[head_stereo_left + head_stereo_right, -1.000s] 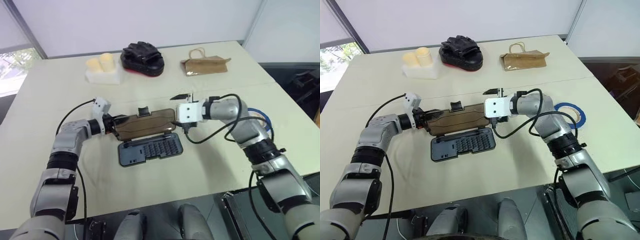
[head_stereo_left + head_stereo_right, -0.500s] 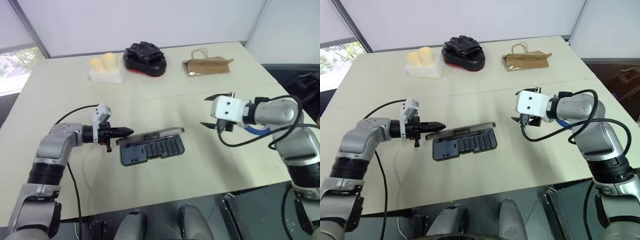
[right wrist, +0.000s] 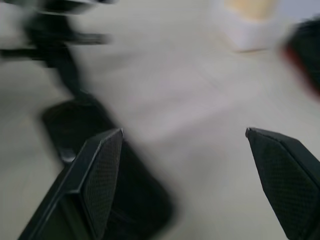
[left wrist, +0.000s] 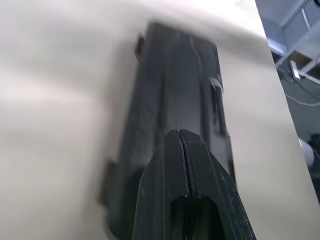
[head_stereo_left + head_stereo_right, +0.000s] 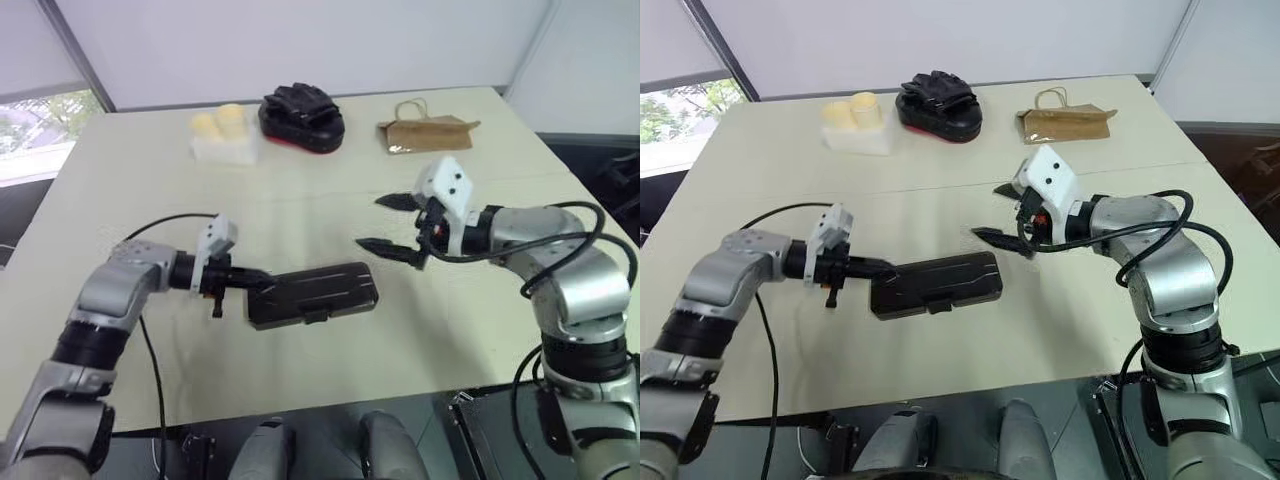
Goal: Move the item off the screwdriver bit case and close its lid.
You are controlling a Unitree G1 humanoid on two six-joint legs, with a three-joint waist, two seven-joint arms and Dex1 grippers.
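The screwdriver bit case [image 5: 312, 293] lies flat on the table, near its front. Its lid [image 5: 940, 277] is down on the tray and looks dark. My left gripper [image 5: 255, 280] is shut, with its tip at the case's left end; I cannot tell whether it touches. In the left wrist view the shut fingers [image 4: 180, 150] point along the dark case [image 4: 175, 85]. My right gripper [image 5: 388, 222] hangs open and holds nothing, above the table just right of the case. The right wrist view has its fingers [image 3: 100, 175] spread wide over the case [image 3: 75, 125]. The item is in plain view.
At the table's far side stand a white block with two pale yellow cylinders [image 5: 225, 135], a black glove pile on a red base [image 5: 302, 112] and a brown paper bag [image 5: 428, 132]. Black cables trail from both wrists.
The lid has dropped from raised to shut on the tray. My right gripper rose and rolled. The left gripper drew back to the case's left end.
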